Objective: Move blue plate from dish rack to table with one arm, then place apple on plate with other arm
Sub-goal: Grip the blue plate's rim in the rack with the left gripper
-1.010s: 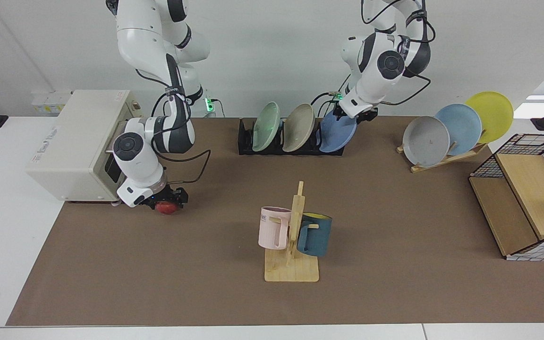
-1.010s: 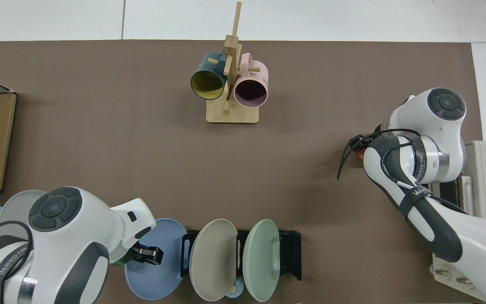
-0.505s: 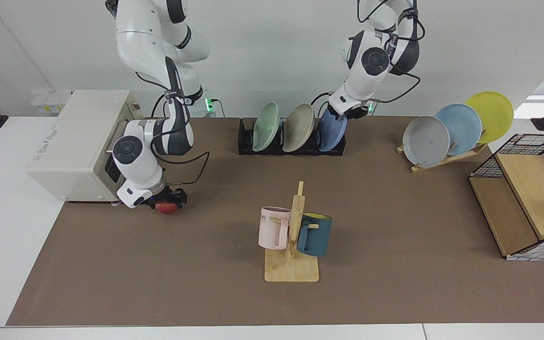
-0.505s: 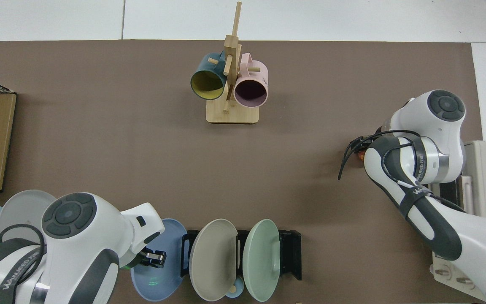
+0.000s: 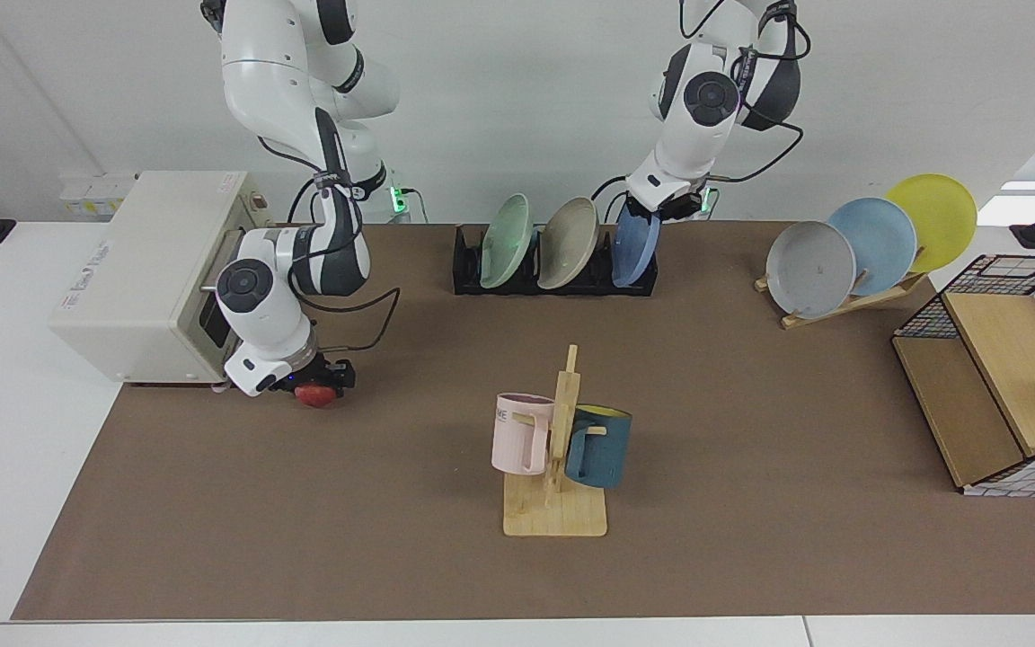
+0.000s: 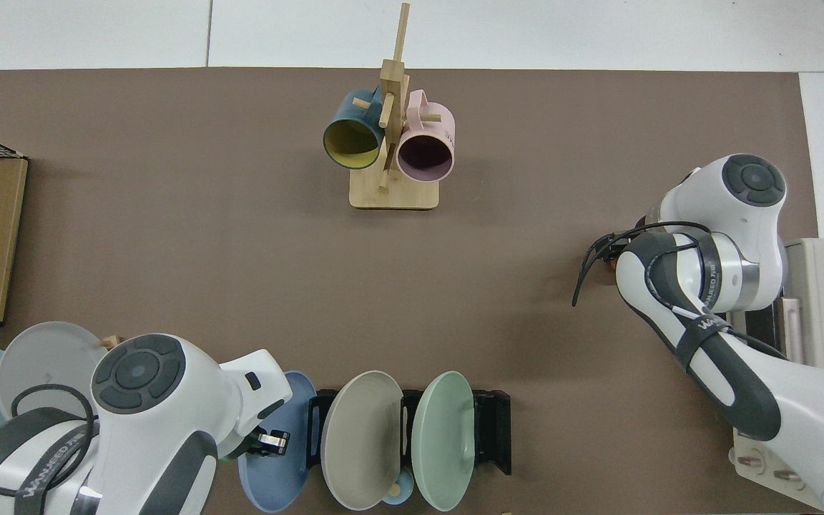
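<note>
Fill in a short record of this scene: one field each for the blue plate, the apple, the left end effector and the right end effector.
blue plate: upright in the end slot of the dish rack
apple: on the brown mat beside the white appliance
left end effector: at the blue plate's top rim
right end effector: low at the apple
</note>
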